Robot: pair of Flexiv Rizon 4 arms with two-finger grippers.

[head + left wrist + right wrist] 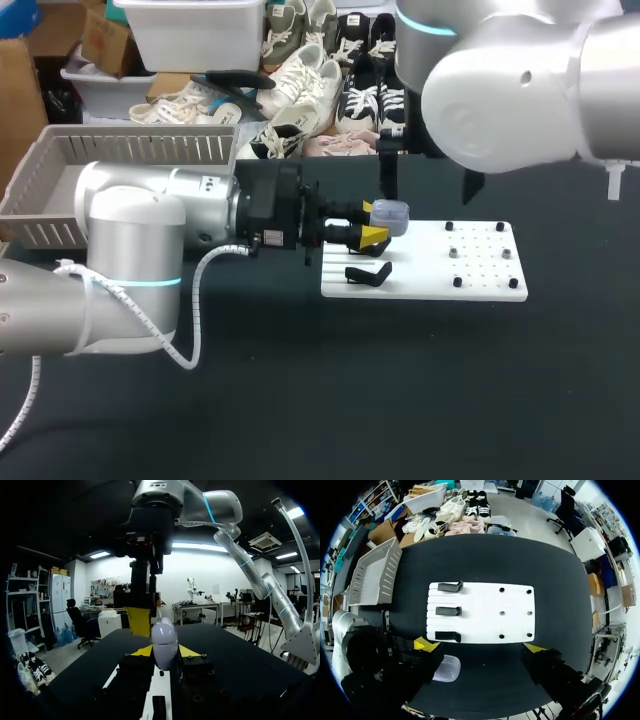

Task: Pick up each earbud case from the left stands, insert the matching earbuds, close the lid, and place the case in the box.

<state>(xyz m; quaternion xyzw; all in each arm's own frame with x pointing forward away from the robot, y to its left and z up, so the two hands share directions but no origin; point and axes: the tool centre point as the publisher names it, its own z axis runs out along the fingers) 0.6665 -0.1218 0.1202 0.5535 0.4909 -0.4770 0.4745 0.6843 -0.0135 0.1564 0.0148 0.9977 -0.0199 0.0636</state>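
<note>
Earbud case (164, 641), pale and translucent, sits clamped between the left gripper's (378, 222) yellow fingers, raised over the tabletop by the white board's (480, 275) end with the black stands (368, 273). Right gripper (480, 646) hangs above, fingers spread wide, holding nothing.

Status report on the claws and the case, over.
Left claw shut on case. Right claw open, hovering above it. Nothing seen blocking.

Left end effector (376, 223) clamps case (391, 214); right one (480, 646) spread.
</note>
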